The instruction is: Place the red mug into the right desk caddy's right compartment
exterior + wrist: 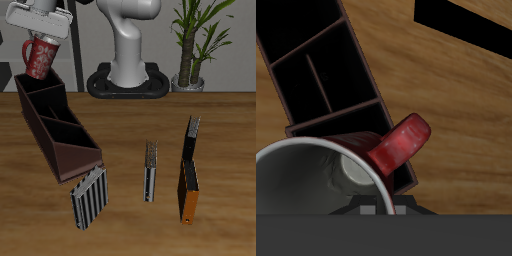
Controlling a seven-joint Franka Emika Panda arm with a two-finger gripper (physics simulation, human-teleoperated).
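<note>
Exterior view, upper left: gripper (pixel 42 32) clamps the red mug (pixel 40 57) above the right desk caddy (pixel 58 125); lower it straight (handle clear of dividers) into the right compartment (pixel 37 92)

Glossy ceramic red mug (pixel 41 57); matt dark caddy (pixel 55 125); wood-grain table (pixel 225 140).

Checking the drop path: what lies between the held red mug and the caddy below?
Nothing: the exterior view shows only air between red mug and right desk caddy.

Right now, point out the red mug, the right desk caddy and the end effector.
red mug (pixel 41 58), exterior view, speckled side wall.
right desk caddy (pixel 76 158), exterior view, maroon end panel.
end effector (pixel 44 30), exterior view, between fingertips at the mug's rim.
</note>
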